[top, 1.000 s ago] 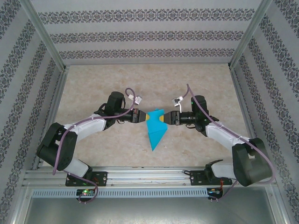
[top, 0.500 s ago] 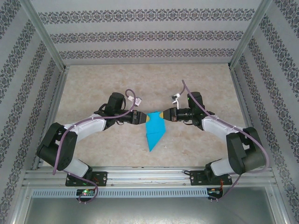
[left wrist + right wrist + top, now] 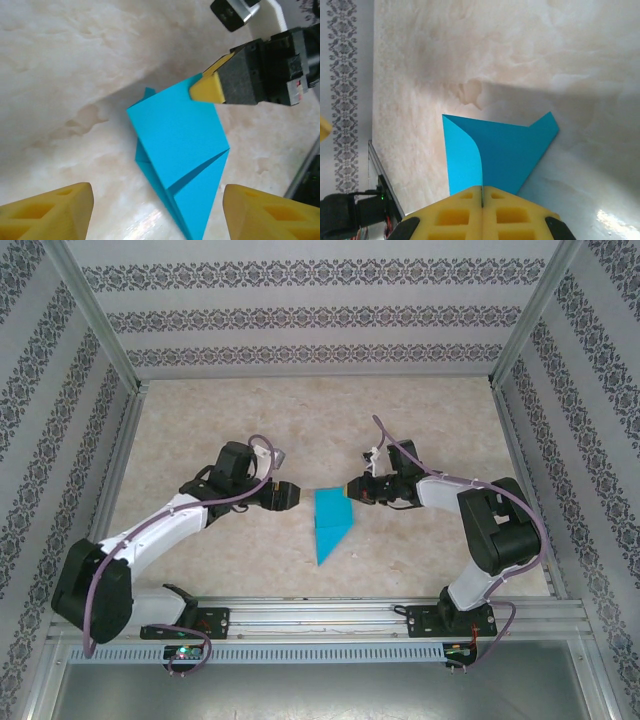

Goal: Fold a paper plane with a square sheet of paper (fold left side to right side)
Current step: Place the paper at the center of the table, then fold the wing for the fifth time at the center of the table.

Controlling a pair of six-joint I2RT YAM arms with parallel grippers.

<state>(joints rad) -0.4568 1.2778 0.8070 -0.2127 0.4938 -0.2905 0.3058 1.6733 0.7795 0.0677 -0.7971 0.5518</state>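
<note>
The folded teal-blue paper [image 3: 329, 524] is held up off the table [image 3: 200, 430] between the 2 arms, its point aiming toward their bases. The right gripper [image 3: 349, 490] is pinching the paper's upper right corner, jaws closed on it. The left gripper [image 3: 297, 497] is hovering just beside the left edge, fingers [image 3: 50, 212] spread wide, holding nothing.

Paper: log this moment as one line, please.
paper: partly folded, held off table | left gripper: open, not gripping | right gripper: shut on paper's corner
</note>
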